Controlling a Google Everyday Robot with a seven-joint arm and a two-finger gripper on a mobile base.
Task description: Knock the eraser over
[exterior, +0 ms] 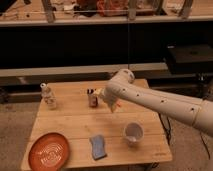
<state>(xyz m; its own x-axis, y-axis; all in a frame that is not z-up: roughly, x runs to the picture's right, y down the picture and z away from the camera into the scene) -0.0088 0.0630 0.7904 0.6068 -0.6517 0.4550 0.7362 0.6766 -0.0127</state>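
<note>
My claw (112, 103) hangs just beside the eraser (92, 98), on its right as the camera sees it, but well above the eraser's top. The claw stands wide and I can make out nothing held in it. Whether it touches the eraser I cannot tell; the two look very close, with hardly any gap between them.

The eraser stands upright on the tabletop (75, 125), long axis vertical, resting on a short end. Its reddish-brown face is turned toward the camera, with a dark edge at the top. It is not knocked over.

Behind the claw, my white arm (160, 102) bends at a rounded joint above and to the right of the eraser, then runs away from it, down toward the right edge of the view.

Left of the eraser, well apart from it and about level with it, a clear bottle (48, 96) stands upright, taller than the eraser. In front of the eraser and to its right sits a pale cup (133, 133), mouth up. Almost straight in front of the eraser, near the front edge, lies a blue-grey pad (98, 147), flat. In front of the eraser and far to its left, an orange plate (48, 150) lies at the front corner.
</note>
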